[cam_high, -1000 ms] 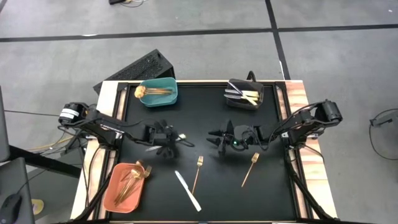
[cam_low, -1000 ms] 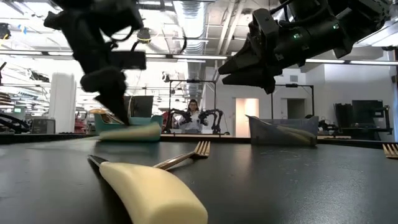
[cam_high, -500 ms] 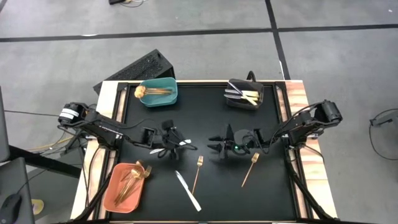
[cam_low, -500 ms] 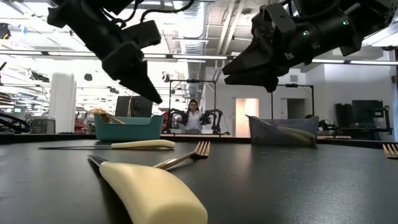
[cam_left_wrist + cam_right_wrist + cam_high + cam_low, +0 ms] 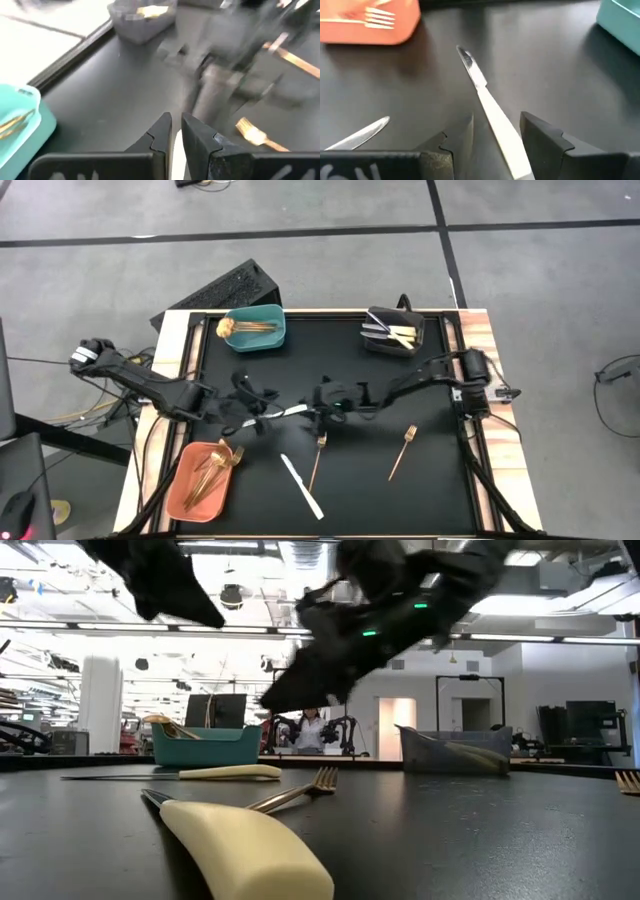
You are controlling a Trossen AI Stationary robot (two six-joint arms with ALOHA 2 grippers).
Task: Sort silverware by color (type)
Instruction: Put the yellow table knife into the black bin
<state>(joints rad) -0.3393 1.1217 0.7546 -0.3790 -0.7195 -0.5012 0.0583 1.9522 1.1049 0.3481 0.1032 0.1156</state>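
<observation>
— You had a black table top [image 5: 440, 480], wood-toned edges, grey floor?

— Yes. Your bins were teal [image 5: 254, 330], orange [image 5: 196, 480] and dark grey [image 5: 392, 332].

— Cutlery?

— Your two loose forks [image 5: 317, 458] [image 5: 402, 451] were gold; both knives [image 5: 301, 486] [image 5: 492, 117] had cream-white handles and silver blades. Grippers [image 5: 313, 409] [image 5: 252, 420] were black.

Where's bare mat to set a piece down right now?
Free: the strip between the teal bin and black bin, and the corner right of the gold fork. Crowded: mid-mat, where the left gripper and right gripper flank a white-handled knife, with another knife and copper fork below.
</observation>
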